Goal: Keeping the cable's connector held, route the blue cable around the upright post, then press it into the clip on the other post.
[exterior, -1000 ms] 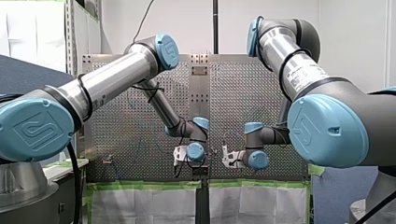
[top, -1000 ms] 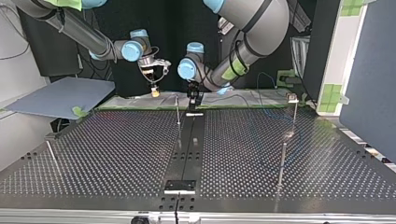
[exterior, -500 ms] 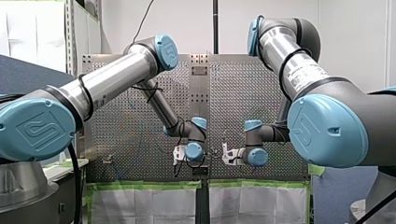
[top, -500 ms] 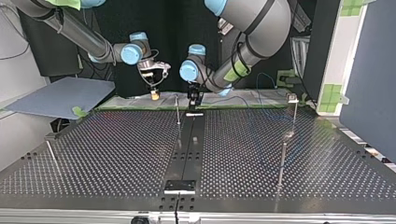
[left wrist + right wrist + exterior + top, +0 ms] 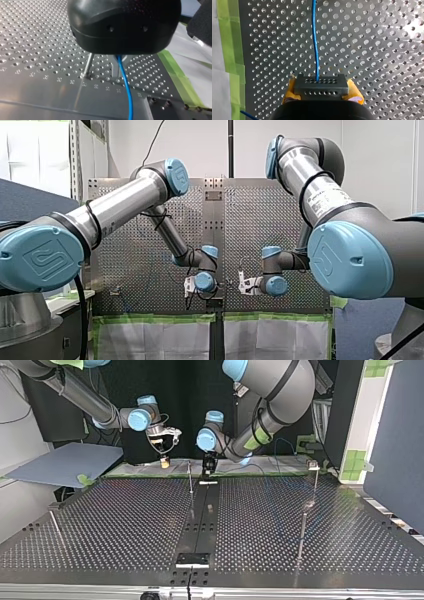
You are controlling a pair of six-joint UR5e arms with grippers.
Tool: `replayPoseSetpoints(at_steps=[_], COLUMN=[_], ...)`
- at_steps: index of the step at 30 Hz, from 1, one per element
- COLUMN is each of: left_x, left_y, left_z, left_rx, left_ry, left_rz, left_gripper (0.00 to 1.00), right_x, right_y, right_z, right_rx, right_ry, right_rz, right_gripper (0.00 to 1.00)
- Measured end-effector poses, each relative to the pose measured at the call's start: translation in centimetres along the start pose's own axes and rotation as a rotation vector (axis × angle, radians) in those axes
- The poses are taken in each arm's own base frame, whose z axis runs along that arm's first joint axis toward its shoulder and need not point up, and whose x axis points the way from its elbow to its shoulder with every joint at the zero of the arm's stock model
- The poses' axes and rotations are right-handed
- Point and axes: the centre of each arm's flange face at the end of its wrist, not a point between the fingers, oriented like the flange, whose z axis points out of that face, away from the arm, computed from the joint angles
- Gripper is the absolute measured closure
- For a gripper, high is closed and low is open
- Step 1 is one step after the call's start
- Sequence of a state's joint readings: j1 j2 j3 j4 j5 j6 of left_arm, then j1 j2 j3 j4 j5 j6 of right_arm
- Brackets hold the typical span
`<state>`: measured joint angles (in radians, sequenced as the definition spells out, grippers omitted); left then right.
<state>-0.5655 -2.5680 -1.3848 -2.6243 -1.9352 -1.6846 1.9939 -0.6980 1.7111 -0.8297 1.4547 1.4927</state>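
My right gripper (image 5: 322, 92) is clamping the connector (image 5: 321, 84). The yellow pads (image 5: 289, 92) are pressing on both its sides and the dark block is sitting square between them. The blue cable (image 5: 315, 42) is leaving the connector's front face and running straight ahead over the perforated table (image 5: 374, 50). Green tape (image 5: 227, 45) is lying along the table edge beside it.

Top view: my right gripper is hanging over the table's far edge, to the left of the thin upright post (image 5: 190, 477). My left gripper (image 5: 208, 465) is hanging just to the post's right.

Left wrist view: the cable is coming out from under the black housing and passing beside the post's foot, apart from it. The housing is hiding the grip, so I can't tell whether my left is clamped or open.

The other post, carrying the clip (image 5: 313, 465), is standing well apart at the top view's right.
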Motion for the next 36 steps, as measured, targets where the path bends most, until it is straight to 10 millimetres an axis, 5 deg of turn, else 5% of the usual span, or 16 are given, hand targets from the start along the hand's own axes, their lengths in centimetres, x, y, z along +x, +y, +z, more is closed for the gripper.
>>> replayPoseSetpoints(at_steps=[13,36], left_x=[-0.3,-0.2], left_y=[1.7,2.1], left_z=[1.1,1.6], left_rx=[0.014,0.089], left_ry=[0.007,0.030], left_rz=[-0.039,-0.012], left_gripper=[1.00,1.00], right_x=[2.2,2.1], right_y=[0.7,1.3], right_z=[0.4,0.5], right_rx=[0.010,0.018], right_ry=[0.029,0.026], right_rz=[0.015,0.031], right_gripper=[1.00,1.00])
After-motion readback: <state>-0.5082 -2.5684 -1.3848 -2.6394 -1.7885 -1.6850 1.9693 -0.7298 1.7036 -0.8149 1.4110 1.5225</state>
